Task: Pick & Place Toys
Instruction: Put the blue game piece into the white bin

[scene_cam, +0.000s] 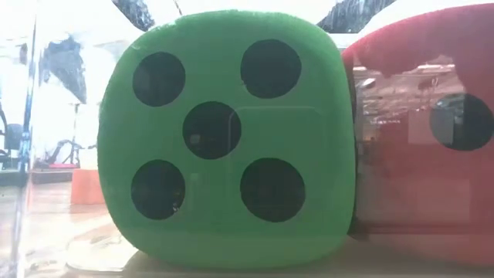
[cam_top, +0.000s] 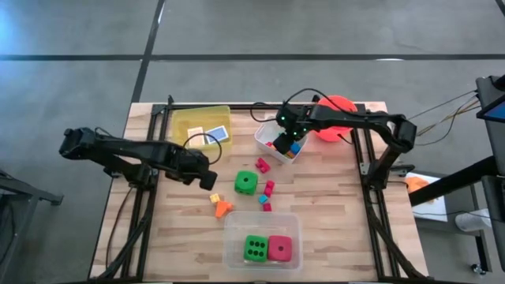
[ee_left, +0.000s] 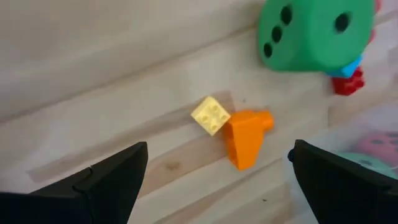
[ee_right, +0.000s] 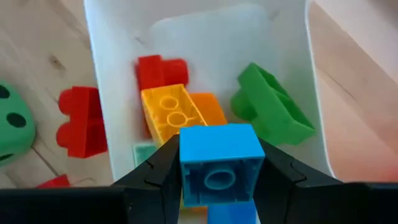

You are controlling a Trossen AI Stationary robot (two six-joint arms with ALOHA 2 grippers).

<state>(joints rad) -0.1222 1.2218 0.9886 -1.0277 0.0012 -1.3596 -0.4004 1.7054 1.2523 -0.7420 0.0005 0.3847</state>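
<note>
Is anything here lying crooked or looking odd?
Mostly just unsorted toys. The orange block lies tipped on its side against a small yellow block, below the open left gripper. The right gripper holds a blue block over the white tub.

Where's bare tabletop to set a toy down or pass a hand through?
Free: the wooden table's right side, between the clear tub and the right edge; also the front-left corner, below the small orange block. Crowded: the centre, where the loose green die and red and pink blocks sit, and the back row of tubs.
</note>
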